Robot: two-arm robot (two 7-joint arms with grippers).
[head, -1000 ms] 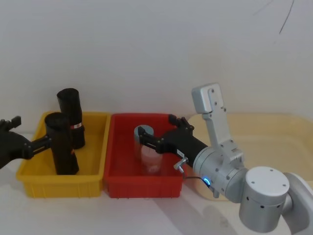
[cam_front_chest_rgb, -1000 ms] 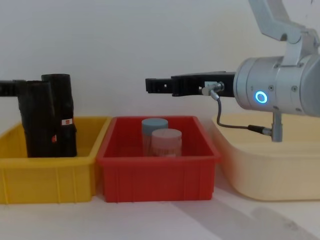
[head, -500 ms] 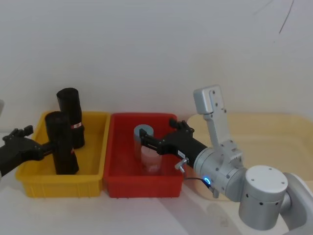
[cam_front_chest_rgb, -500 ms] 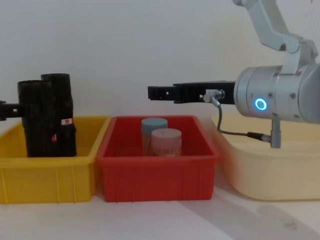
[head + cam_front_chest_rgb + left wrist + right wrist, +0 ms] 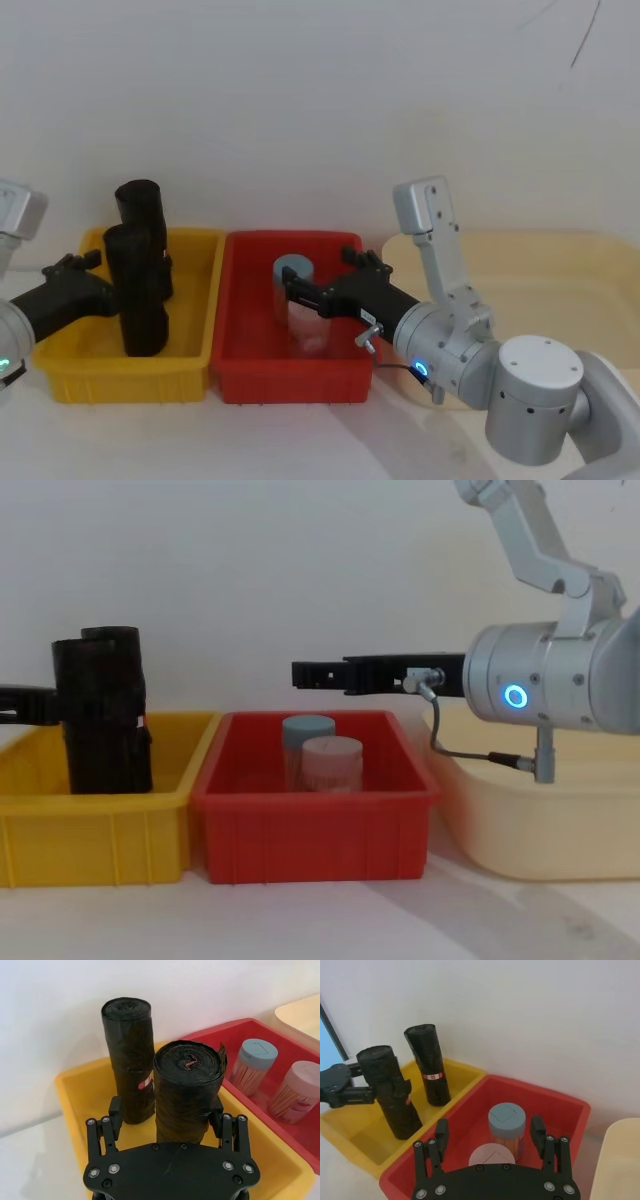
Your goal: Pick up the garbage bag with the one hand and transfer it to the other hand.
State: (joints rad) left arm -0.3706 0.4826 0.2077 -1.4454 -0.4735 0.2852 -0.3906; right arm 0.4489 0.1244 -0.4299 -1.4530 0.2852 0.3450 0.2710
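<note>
A yellow bin (image 5: 190, 375) is set just beside a red bin (image 5: 240, 330) on the white worktop (image 5: 320, 920). A labelled black roll (image 5: 131, 1060) stands upright in the yellow bin. A blue-lidded jar (image 5: 506, 1122) and a pink-lidded jar (image 5: 332, 763) stand in the red bin. A cream tub (image 5: 540, 830) is placed beside the red bin.

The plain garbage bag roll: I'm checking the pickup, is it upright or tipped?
Upright. The garbage bag stands on end in the yellow bin, top rim up, between the left gripper's fingers.

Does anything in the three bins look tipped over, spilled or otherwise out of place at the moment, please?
Nothing stands out. Both black plastic rolls stand upright in the yellow bin: the plain one between the left tool's fingers, the labelled one behind. Both capped jars stand upright in the red bin.
</note>
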